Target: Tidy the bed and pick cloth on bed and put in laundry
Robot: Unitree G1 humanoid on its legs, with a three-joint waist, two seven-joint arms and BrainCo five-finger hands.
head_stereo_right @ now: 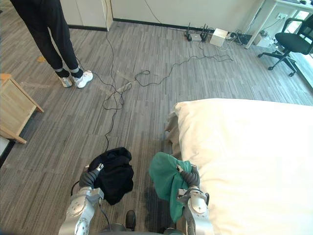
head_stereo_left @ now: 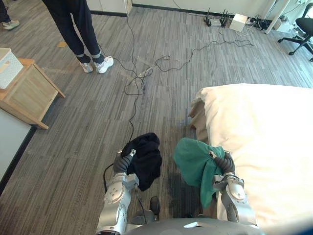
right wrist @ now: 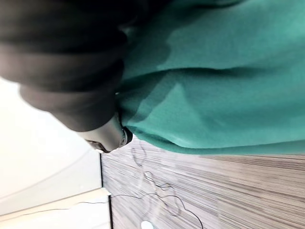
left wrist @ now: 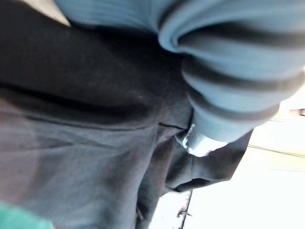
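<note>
Off the bed's (head_stereo_left: 264,137) near corner, both cloths hang above the floor: a black garment (head_stereo_left: 145,159) on the left robot hand (head_stereo_left: 122,164) at 7 o'clock, a green garment (head_stereo_left: 193,164) on the right robot hand (head_stereo_left: 223,164) at 5 o'clock. Each robot hand is clenched on its cloth. They are carried high, likely so nothing drags. A white bin (head_stereo_left: 7,66) on the wooden counter (head_stereo_left: 29,93) at 10 o'clock may be the laundry — a person (head_stereo_left: 80,24) stands at 11.
</note>
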